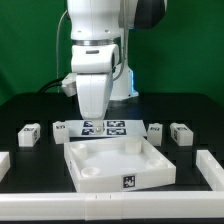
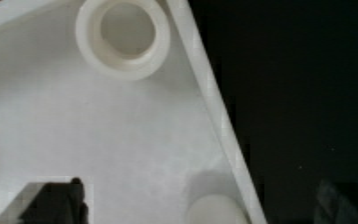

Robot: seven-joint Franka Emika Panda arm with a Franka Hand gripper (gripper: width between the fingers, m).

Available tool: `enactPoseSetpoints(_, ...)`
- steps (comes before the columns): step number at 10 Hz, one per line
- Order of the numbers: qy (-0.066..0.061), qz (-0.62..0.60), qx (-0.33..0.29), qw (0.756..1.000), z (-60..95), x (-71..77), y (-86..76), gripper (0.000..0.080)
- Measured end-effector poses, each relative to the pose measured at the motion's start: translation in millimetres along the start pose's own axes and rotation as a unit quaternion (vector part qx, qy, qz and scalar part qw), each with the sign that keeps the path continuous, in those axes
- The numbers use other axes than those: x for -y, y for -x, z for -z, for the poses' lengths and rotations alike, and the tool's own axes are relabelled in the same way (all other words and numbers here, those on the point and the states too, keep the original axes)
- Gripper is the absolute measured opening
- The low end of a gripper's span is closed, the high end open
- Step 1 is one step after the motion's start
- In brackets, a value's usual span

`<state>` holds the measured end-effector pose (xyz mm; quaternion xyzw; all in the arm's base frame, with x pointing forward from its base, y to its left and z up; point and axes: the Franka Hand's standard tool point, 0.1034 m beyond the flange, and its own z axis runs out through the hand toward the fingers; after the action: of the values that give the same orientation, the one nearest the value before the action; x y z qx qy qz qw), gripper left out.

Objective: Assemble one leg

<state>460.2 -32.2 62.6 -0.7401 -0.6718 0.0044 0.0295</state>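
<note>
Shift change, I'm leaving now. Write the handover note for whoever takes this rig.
Tool: open and empty. The wrist view shows it above the edge of the tray, near a round corner socket.
Legs: all four lie loose on the table beside the marker board. Two are on the exterior view's left and two on its right.
Done: no leg is fitted.
Left: pick up one leg and seat it in a socket.

Green backdrop (image 1: 30, 40) behind a black table (image 1: 25, 108).
</note>
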Motion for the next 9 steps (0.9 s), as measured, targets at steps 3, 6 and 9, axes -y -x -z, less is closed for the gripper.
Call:
enactPoseSetpoints(3, -0.006, 0.048, 0.008, 0.999, -7.6, 3.9, -1.9, 0.065)
enactPoseSetpoints(6, 0.004, 0.099, 0.017, 0.995, -32.6, 12.7, -7.8, 0.065)
enactPoseSetpoints(9, -0.011, 0.094, 0.014, 0.995, -50.4, 19.5, -2.1, 0.065)
